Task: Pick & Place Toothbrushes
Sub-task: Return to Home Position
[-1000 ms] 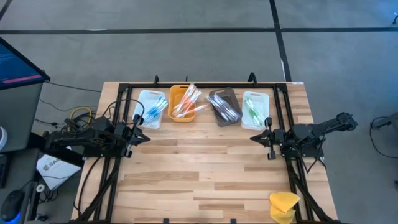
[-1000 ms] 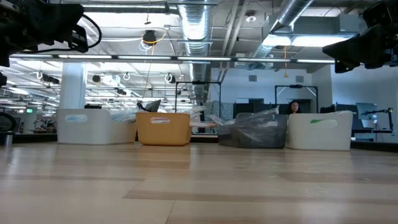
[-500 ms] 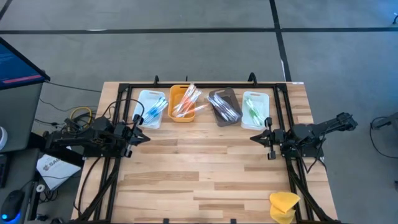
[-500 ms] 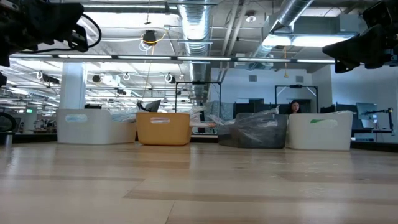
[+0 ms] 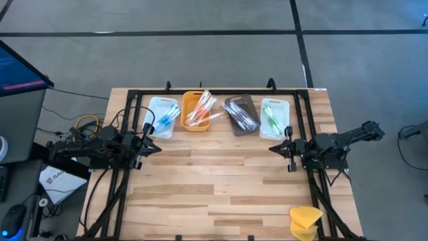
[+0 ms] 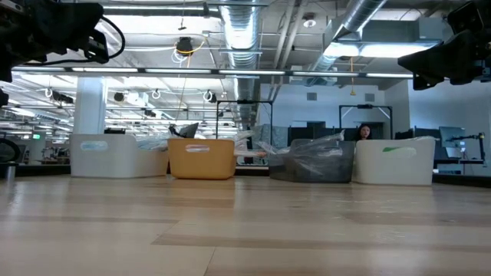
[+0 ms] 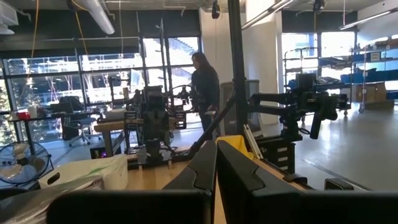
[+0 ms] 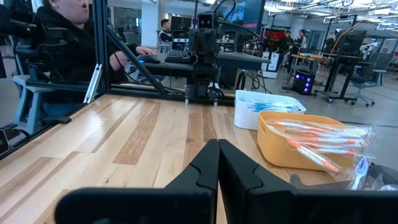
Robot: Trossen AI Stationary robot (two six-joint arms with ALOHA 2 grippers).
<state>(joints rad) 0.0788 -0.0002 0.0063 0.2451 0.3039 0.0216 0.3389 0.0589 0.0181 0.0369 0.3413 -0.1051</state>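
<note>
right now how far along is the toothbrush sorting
Looks finished: toothbrushes lie sorted by colour in the four bins along the far edge, none loose on the table. Nothing is in hand: left tool and right tool are shut, empty, parked at the sides. Nothing visibly remains.

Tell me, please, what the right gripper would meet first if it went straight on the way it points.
Probably the left gripper, facing the right gripper across the table; the bins stand aside of that line.
</note>
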